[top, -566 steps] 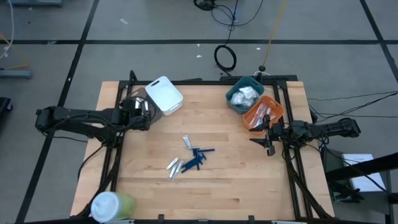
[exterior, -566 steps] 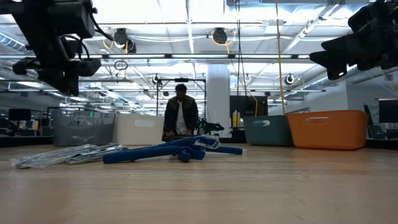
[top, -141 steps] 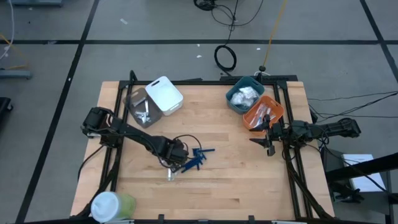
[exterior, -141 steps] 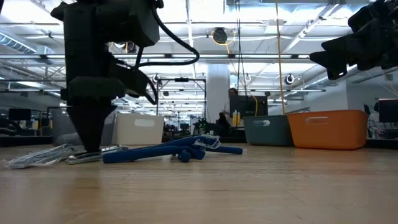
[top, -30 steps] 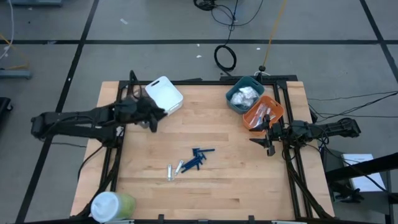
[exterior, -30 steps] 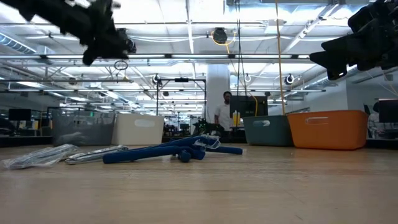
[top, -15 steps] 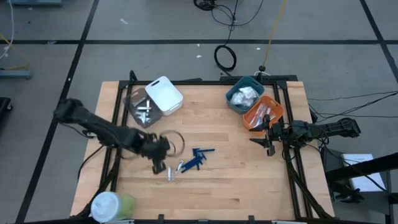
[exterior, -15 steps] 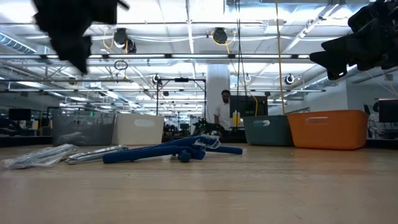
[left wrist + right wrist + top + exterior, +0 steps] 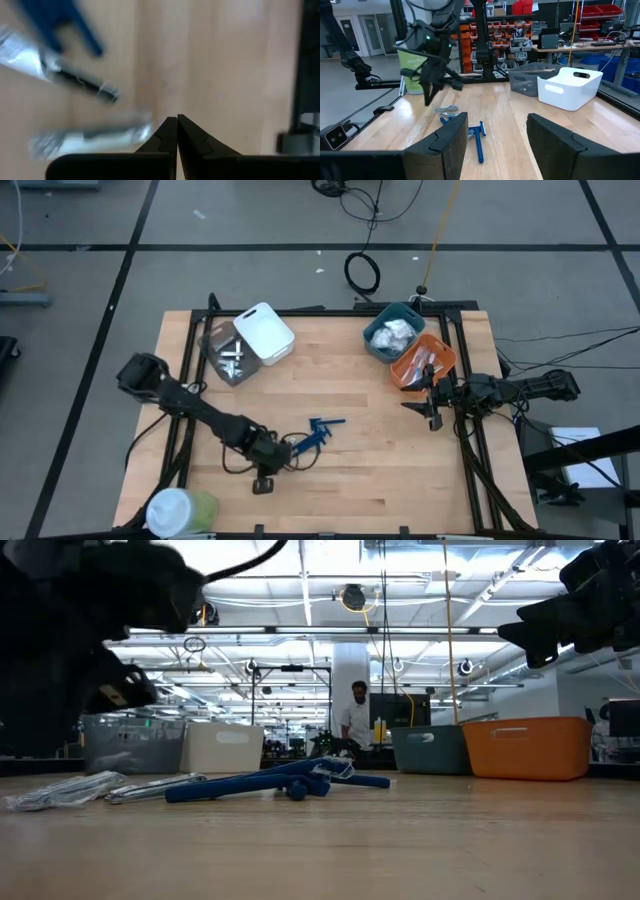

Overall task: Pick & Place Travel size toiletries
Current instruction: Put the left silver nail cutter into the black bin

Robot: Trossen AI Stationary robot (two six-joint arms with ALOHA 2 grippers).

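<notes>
Above the front middle of the wooden table (image 9: pixel 400 470), the left gripper (image 9: pixel 177 122) is held with its fingertips pressed together on nothing, just beside two silver tubes (image 9: pixel 90 137) lying flat on the wood. Next to these, dark blue sticks (image 9: pixel 315 432) are piled together. Well apart, at the table's right edge, the right gripper (image 9: pixel 496 131) is parked with its fingers partly open. Further silver tubes are seen in the clear bin (image 9: pixel 215 360), beside the white bin (image 9: pixel 264 332).
</notes>
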